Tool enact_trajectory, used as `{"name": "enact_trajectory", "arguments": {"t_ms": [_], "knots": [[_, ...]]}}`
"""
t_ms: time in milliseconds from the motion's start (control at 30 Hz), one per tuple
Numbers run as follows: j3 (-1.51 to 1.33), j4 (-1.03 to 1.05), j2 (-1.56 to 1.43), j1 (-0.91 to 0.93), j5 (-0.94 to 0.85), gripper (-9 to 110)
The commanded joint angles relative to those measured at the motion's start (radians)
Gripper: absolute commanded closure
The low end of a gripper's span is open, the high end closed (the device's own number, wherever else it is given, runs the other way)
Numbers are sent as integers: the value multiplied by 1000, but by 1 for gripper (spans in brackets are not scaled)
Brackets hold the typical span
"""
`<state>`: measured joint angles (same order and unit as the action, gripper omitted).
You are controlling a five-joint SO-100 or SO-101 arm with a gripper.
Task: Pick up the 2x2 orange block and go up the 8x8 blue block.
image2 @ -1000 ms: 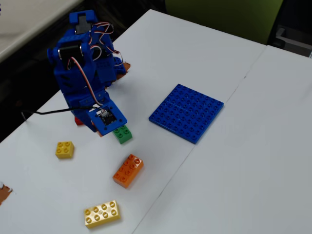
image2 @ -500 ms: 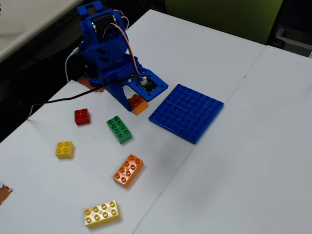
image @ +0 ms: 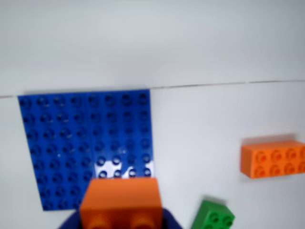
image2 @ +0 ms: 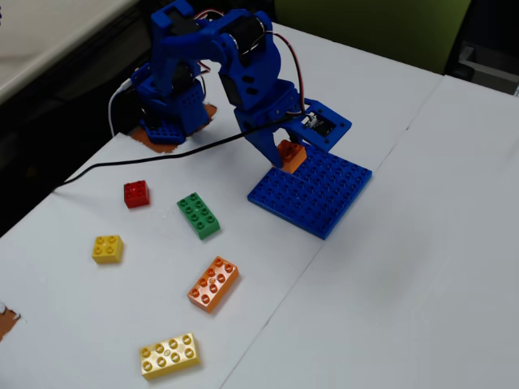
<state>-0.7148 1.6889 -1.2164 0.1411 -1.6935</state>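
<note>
The 2x2 orange block (image2: 290, 153) is clamped between my blue gripper's (image2: 285, 159) fingers, which are shut on it. It hangs over the far-left edge of the 8x8 blue block (image2: 316, 190) in the fixed view. Whether it touches the studs I cannot tell. In the wrist view the orange block (image: 121, 198) fills the bottom centre, my gripper (image: 121, 220) showing only as dark blue bits on either side of it. The blue baseplate (image: 81, 138) lies just beyond, flat on the white table.
On the table left of the plate lie a long orange brick (image2: 213, 284) (image: 274, 160), a green brick (image2: 199, 215) (image: 213, 218), a red brick (image2: 136, 194), a small yellow brick (image2: 108, 249) and a long yellow brick (image2: 169, 355). A black cable (image2: 146, 162) trails from the gripper.
The arm has swung right from above the green brick, carrying the small orange block, and now holds it over the blue plate's edge. The loose bricks have not moved.
</note>
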Motion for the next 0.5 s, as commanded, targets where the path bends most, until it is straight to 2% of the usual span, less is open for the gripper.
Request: {"name": "enact_trajectory", "arguments": {"t_ms": [0,467], "knots": [[29,-9,-2,-54,17,101],[28,29,83,-143,57,101]]}}
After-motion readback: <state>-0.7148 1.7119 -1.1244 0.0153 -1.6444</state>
